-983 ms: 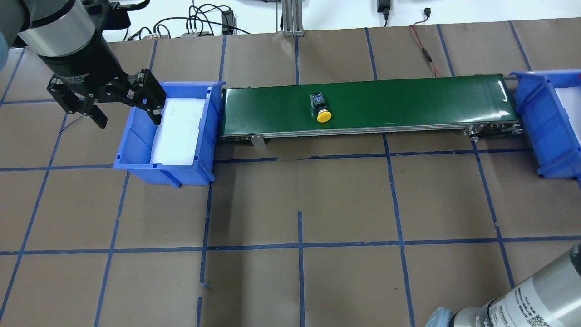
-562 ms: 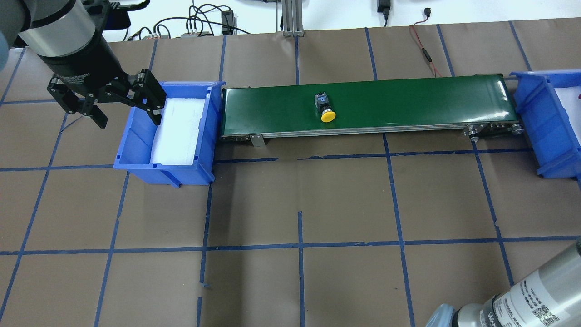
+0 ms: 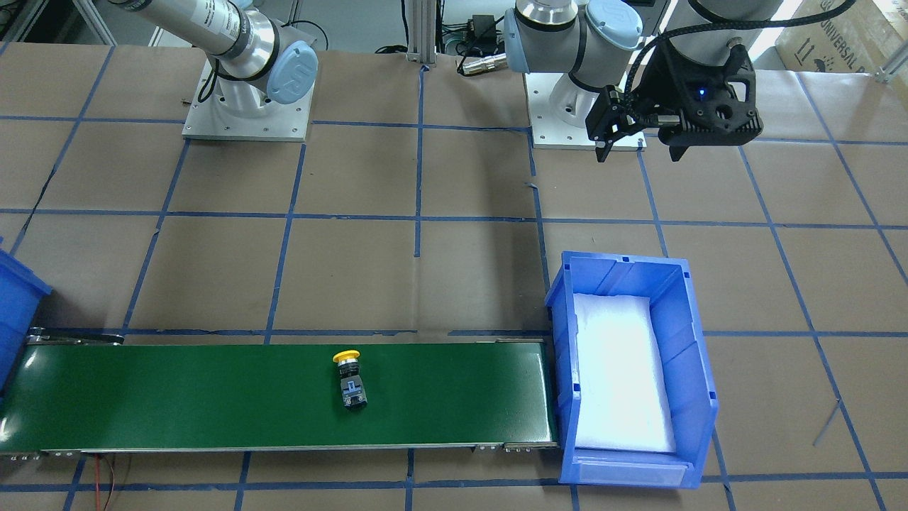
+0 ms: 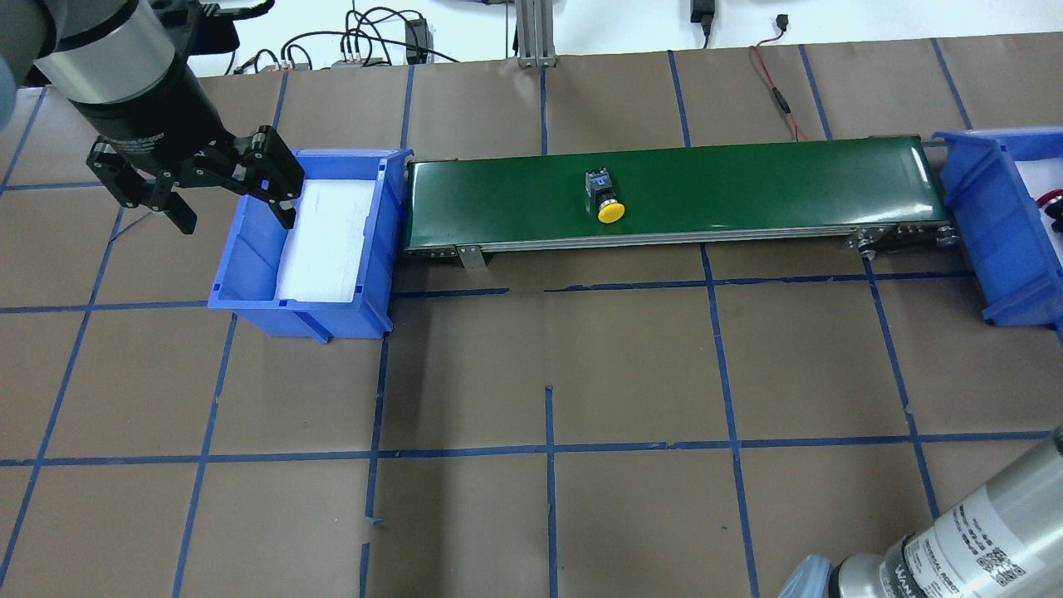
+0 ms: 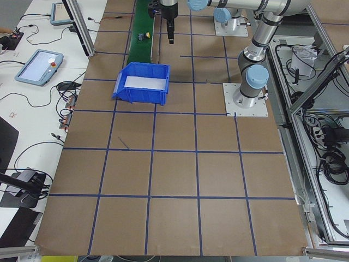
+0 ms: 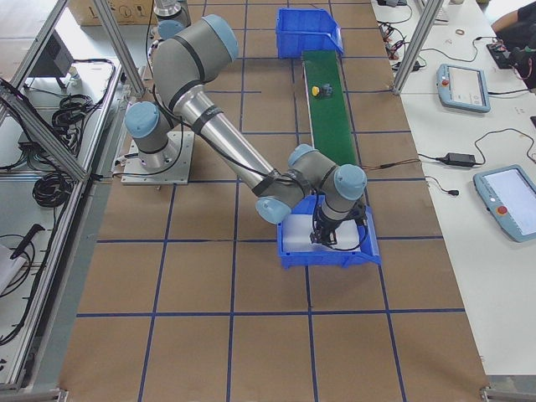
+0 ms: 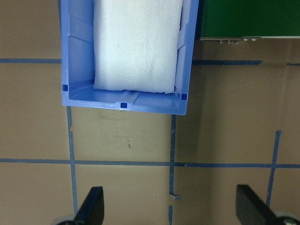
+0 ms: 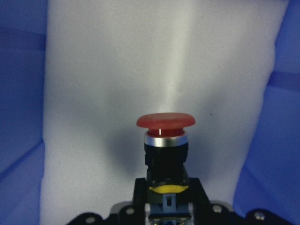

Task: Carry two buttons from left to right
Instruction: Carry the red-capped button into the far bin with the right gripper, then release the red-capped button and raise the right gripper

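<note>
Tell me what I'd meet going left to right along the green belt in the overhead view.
Blue bin → yellow button, lying on the belt → second blue bin, with a red button just showing in it at the picture's right edge.

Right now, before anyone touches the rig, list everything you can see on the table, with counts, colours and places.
yellow button: one, yellow cap, black body, lying near the belt's middle.
red button: one, red cap, held over the right bin's foam.
conveyor belt: one, green, between the bins.
bins: two, blue, left bin and right bin at the belt's ends.
foam pads: two, white, one lining each bin.
table: one, brown paper, blue tape grid.
left fingers: two, black, open, empty, above the table near the left bin.
right fingers: black, shut on the red button.
</note>
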Robot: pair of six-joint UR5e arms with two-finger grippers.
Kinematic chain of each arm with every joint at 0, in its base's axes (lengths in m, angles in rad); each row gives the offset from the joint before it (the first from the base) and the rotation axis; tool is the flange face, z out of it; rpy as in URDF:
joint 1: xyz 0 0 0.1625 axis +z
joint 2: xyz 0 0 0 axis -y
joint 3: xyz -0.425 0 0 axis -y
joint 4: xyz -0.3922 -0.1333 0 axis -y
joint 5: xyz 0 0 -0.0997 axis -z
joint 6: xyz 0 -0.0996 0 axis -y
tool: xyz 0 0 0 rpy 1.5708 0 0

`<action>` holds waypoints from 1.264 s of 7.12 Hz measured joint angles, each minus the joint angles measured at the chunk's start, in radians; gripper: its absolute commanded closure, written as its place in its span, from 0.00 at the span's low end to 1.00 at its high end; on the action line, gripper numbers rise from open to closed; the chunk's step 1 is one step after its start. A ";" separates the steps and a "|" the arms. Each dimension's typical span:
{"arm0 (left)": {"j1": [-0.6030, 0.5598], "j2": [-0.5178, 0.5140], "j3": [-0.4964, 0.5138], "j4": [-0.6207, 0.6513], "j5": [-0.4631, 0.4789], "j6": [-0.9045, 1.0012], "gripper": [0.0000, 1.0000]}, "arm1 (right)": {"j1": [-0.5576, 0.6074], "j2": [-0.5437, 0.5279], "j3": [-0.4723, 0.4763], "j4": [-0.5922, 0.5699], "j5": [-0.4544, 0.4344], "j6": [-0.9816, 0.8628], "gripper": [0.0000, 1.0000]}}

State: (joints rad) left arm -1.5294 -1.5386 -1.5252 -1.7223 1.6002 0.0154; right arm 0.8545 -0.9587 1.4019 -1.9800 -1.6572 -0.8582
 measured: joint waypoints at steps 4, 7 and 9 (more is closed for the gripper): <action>0.000 0.000 -0.004 0.001 0.000 0.000 0.00 | 0.000 -0.001 0.023 -0.011 0.002 0.104 0.19; -0.001 0.000 -0.004 0.000 0.001 -0.001 0.00 | 0.000 -0.010 0.033 -0.031 0.014 0.163 0.00; -0.001 0.000 -0.004 0.000 0.001 -0.002 0.00 | 0.000 -0.041 0.034 -0.032 0.014 0.171 0.00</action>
State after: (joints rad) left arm -1.5307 -1.5385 -1.5294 -1.7226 1.6015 0.0138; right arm 0.8548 -0.9999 1.4357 -2.0122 -1.6428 -0.6871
